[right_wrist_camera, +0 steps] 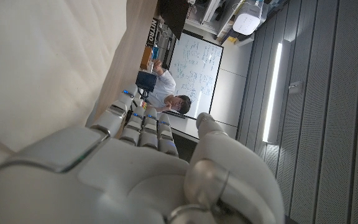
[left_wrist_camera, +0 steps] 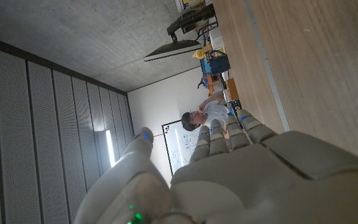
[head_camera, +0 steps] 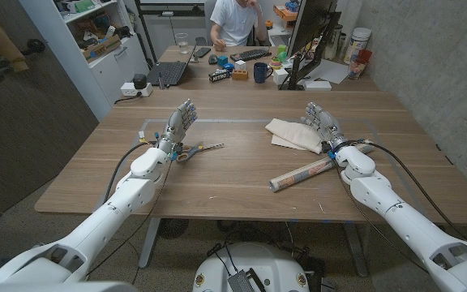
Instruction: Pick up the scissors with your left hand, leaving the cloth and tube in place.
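The scissors (head_camera: 199,149) lie on the wooden table (head_camera: 233,186), blades pointing right, handles by my left wrist. My left hand (head_camera: 178,124) stands just behind and left of them, fingers apart and stretched, holding nothing; its palm fills the lower part of the left wrist view (left_wrist_camera: 229,180). A beige folded cloth (head_camera: 292,134) lies right of centre. The rolled tube (head_camera: 302,173) lies nearer the front, slanted. My right hand (head_camera: 321,123) stands at the cloth's right edge, fingers extended, empty; its palm (right_wrist_camera: 135,168) shows in the right wrist view beside the pale cloth (right_wrist_camera: 42,56).
Behind the table stands a second desk with a laptop (head_camera: 172,71), keyboard (head_camera: 254,54), mug (head_camera: 261,71) and monitor (head_camera: 310,36). A person (head_camera: 235,20) sits there. A white cabinet (head_camera: 96,49) stands at the back left.
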